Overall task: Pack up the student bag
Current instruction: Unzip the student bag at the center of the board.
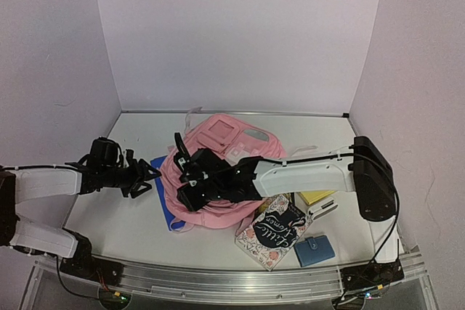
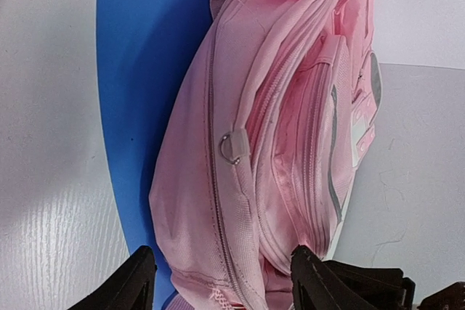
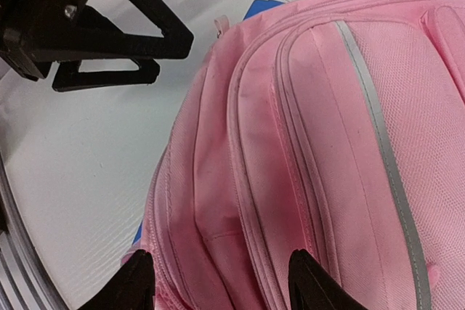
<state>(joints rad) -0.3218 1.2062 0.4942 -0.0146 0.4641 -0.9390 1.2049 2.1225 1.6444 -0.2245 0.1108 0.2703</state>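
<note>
White tabletop (image 1: 109,215) holds pink student bag (image 1: 225,150), grey-trimmed, zips closed.

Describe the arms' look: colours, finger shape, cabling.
Both match: the left arm and right arm have white link shells with black joints and bases. The left pincer and right pincer are black; their fingers are flat pointed triangles, one with an open cutout. A thin black cable runs along the right arm. No markings legible.

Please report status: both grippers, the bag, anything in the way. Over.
Left gripper open, beside student bag. Right gripper open, low over it, nothing held. Zips look closed. Blue sheet lies under its left side.
</note>
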